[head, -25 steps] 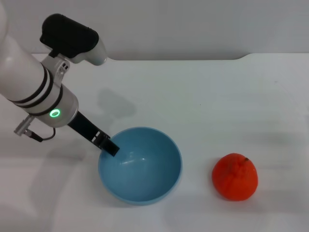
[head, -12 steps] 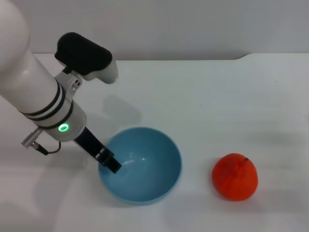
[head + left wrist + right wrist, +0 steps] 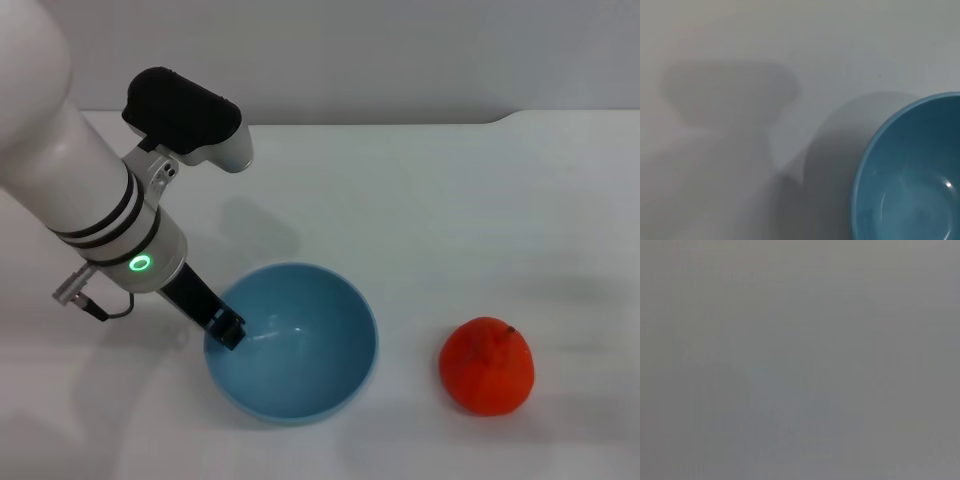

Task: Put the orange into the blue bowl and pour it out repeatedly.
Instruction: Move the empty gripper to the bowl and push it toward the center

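Note:
The blue bowl (image 3: 300, 352) stands upright and empty on the white table, near its front edge. Part of the bowl also shows in the left wrist view (image 3: 910, 175). The orange (image 3: 487, 365) lies on the table to the right of the bowl, about a fruit's width from it. My left gripper (image 3: 226, 328) reaches down at the bowl's left rim, with its dark tip right at the rim's edge. My right gripper is out of view, and the right wrist view shows only plain grey.
The white table (image 3: 430, 220) ends at a back edge against a grey wall (image 3: 400, 60). My bulky left arm (image 3: 90, 200) hangs over the table's left side and throws a shadow behind the bowl.
My left arm has swung to the right and nearer, and its gripper tip has shifted along the bowl's left rim. The bowl and the orange have not moved.

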Robot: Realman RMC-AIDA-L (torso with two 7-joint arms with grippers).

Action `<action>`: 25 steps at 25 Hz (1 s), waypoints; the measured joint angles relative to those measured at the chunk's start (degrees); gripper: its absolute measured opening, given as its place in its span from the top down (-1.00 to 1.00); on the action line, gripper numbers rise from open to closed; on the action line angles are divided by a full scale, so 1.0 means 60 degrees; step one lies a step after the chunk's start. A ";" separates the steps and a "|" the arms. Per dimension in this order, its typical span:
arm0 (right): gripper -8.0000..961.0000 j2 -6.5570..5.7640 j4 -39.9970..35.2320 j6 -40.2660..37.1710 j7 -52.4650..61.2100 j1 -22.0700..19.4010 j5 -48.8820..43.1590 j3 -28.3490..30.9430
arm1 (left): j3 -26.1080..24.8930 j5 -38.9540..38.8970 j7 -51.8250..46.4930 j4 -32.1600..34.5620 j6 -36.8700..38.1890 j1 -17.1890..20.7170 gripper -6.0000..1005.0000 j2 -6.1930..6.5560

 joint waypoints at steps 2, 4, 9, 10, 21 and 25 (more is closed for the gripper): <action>-0.07 0.0000 -0.0007 0.0001 0.0000 -0.0002 0.0000 0.0000 | 0.0000 -0.0016 -0.0045 -0.0042 0.0020 -0.0032 0.30 0.0000; -0.06 0.0000 -0.0007 0.0000 0.0000 -0.0002 0.0000 0.0000 | 0.0000 -0.0020 -0.0055 -0.0051 0.0028 -0.0037 0.48 0.0000; -0.06 0.0000 -0.0002 -0.0002 0.0066 -0.0001 -0.0040 -0.0031 | 0.0000 -0.0040 -0.0162 -0.0058 0.0088 -0.0038 0.83 0.0000; -0.05 0.0000 0.0004 -0.0001 0.0120 0.0005 -0.0054 -0.0043 | 0.0000 -0.0039 -0.0163 -0.0059 0.0088 -0.0033 0.87 0.0000; -0.04 -0.0088 -0.1594 0.0988 0.4748 0.0241 -0.1254 -0.0604 | 0.0029 -0.0184 -0.0190 0.0063 0.0026 -0.0105 0.99 0.0000; -0.03 -0.0170 -0.4104 0.2395 0.9173 0.0228 -0.3795 -0.0699 | 0.0019 -0.0198 -0.0190 0.0069 0.0021 -0.0111 0.99 0.0001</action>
